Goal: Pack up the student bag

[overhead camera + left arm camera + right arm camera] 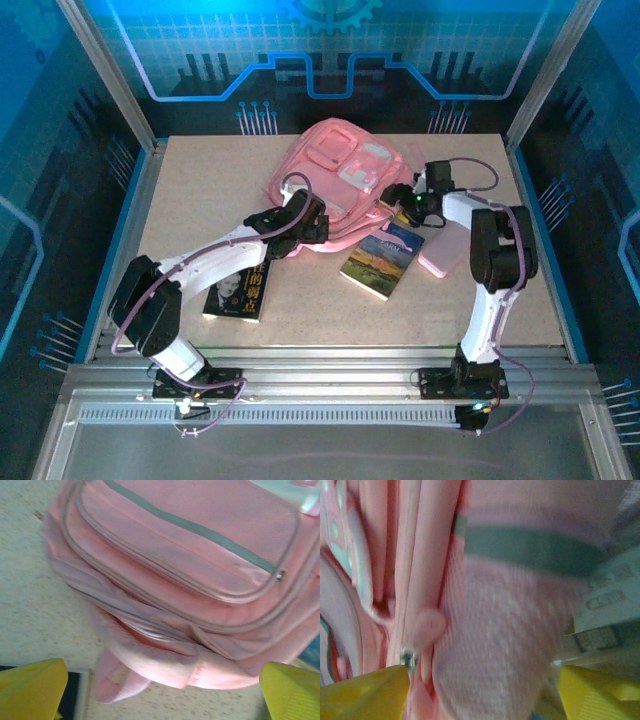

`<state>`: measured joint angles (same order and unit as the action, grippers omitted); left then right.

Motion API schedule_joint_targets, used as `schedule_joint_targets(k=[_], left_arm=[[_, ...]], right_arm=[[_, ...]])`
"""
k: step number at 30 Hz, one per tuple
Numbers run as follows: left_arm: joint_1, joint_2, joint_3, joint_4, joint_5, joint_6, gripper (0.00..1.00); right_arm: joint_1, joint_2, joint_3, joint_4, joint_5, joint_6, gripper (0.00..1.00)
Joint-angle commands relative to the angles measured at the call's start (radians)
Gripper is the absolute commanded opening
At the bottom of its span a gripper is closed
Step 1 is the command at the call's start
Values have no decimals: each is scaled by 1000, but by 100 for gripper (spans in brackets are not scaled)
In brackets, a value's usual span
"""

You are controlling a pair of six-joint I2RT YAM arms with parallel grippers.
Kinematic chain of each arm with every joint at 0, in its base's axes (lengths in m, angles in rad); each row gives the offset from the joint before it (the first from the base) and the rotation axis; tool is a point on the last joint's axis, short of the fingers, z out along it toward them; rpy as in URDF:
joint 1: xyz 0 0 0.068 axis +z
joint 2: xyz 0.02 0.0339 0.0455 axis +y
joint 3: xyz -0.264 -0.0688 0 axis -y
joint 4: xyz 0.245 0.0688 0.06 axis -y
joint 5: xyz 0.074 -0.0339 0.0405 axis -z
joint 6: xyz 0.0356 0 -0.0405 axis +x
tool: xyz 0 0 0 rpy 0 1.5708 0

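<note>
Pink student bag (335,180) lying flat, front up, far centre.

The left arm (215,258) and right arm (482,320) have white links, black joints and purple cables (531,385); fingers (31,686) are yellow.

The left arm (230,250) is covering the near-left corner of the student bag (340,165) and the upper part of a portrait-cover book (240,292), whose title is printed in large Chinese characters. The right arm (490,250) is hiding one end of a pale pink flat item (445,252).

At the left wrist, the bag is running off the top and right edges, and the bottom edge is cropping the yellow fingertips (30,687) of the left pincer (162,695).

At the right wrist, bag fabric is smearing into blur, print on a white label (605,602) is dissolving past reading, and the frame is cutting the yellow fingertips (365,692) of the right pincer (485,695).
</note>
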<state>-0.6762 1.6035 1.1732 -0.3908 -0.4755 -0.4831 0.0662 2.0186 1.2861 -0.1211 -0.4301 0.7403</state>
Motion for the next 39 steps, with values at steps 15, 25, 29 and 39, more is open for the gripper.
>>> schedule_joint_targets(k=[15, 25, 29, 39], left_arm=[[40, 188, -89, 357, 73, -72, 99], [156, 296, 134, 444, 77, 153, 99], [154, 183, 161, 319, 137, 180, 99], [28, -96, -51, 300, 472, 104, 85]], right_arm=[[14, -181, -114, 197, -137, 204, 0], [175, -416, -278, 196, 23, 373, 0], [217, -389, -223, 186, 85, 410, 0], [257, -298, -108, 173, 149, 513, 0]])
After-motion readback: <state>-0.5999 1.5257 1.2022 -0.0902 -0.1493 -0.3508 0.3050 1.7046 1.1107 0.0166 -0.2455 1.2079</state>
